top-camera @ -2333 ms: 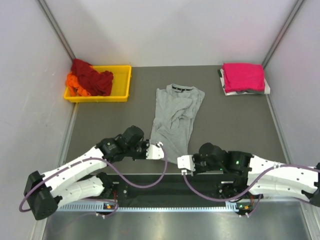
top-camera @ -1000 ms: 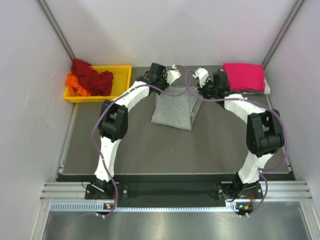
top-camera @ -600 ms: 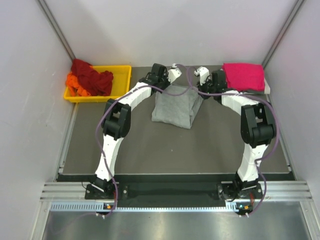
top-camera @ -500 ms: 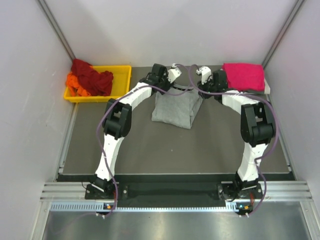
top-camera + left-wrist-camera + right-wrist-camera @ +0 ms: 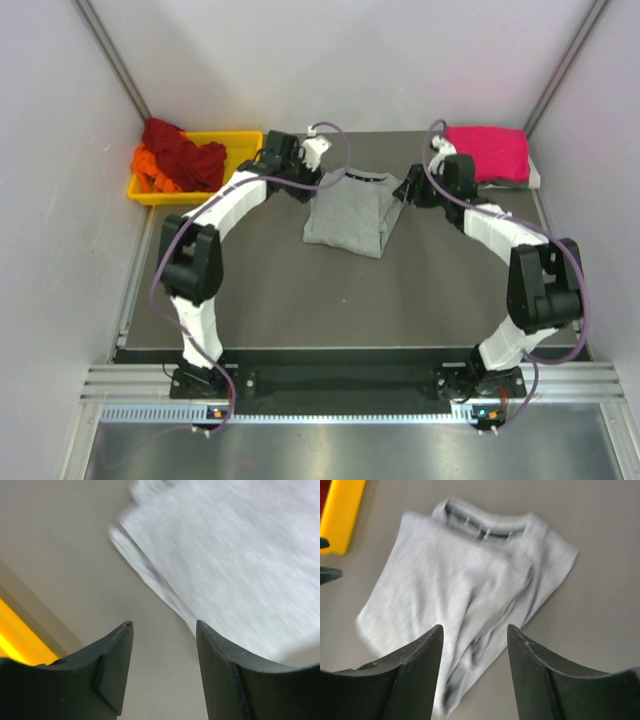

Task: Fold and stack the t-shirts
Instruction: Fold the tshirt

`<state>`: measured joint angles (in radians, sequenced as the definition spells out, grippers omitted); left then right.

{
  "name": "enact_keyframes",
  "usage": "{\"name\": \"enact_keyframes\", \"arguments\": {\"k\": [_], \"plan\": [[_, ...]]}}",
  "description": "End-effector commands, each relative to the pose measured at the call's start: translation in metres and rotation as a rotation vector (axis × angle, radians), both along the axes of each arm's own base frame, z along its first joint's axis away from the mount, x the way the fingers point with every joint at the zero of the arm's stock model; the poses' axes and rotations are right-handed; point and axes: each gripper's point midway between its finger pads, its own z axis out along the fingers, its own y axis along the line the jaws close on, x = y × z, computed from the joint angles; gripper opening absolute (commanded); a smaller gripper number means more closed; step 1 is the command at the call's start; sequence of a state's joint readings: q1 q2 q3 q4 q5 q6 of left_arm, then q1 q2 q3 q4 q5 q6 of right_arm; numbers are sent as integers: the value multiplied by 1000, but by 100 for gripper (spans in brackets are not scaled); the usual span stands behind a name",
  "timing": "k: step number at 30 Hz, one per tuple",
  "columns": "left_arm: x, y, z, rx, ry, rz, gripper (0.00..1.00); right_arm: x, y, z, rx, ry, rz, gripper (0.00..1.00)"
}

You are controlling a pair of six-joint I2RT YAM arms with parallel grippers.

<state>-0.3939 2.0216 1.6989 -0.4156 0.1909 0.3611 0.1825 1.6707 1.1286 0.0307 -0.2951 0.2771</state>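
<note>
Our left hand [image 5: 162, 630] is open, and its two fingers hold nothing. Only bare table [image 5: 300, 290] shows between them. The grey t-shirt [image 5: 348, 212] lies just ahead of this hand and off to its right. The hand is close to the shirt's side edge but does not touch it. A bit of the yellow tray [image 5: 245, 165] shows on this hand's other side, to its left. In that tray a dark red t-shirt [image 5: 180, 150] and an orange t-shirt [image 5: 148, 165] lie in a heap.

Our right hand [image 5: 474, 630] is open too and grips nothing. The grey t-shirt spreads out in front of it and to its left, flat on the table. The dark collar is at the far end. One side is folded over, and the cloth there is bumpy. The pink t-shirt [image 5: 487, 152] lies folded behind this hand, in the far right corner of the table, well apart from the grey one.

Purple cables [image 5: 340, 150] loop up from both arms above the table.
</note>
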Motion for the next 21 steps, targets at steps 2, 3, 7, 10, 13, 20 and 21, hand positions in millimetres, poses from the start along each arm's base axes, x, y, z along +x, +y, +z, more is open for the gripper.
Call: {"name": "enact_keyframes", "arguments": {"k": [2, 3, 7, 10, 13, 20, 21], "plan": [[-79, -9, -7, -150, 164, -120, 61, -54, 23, -23, 215, 139, -10, 55], [-83, -7, -12, -148, 168, -119, 64, -63, 29, -29, 204, 148, 2, 54], [-94, 6, -43, -102, 182, -92, 69, -93, 39, -53, 257, 210, 35, 47], [-93, 5, -57, -101, 207, -89, 70, -105, 54, -64, 310, 246, 74, 43], [-89, 3, -80, -94, 253, -74, 69, -112, 69, -77, 332, 284, 106, 46], [-81, -11, -85, -151, 262, -96, 43, -115, 77, -101, 377, 355, 105, 30], [-82, -12, -86, -156, 267, -98, 31, -116, 75, -105, 373, 370, 100, 19]]}}
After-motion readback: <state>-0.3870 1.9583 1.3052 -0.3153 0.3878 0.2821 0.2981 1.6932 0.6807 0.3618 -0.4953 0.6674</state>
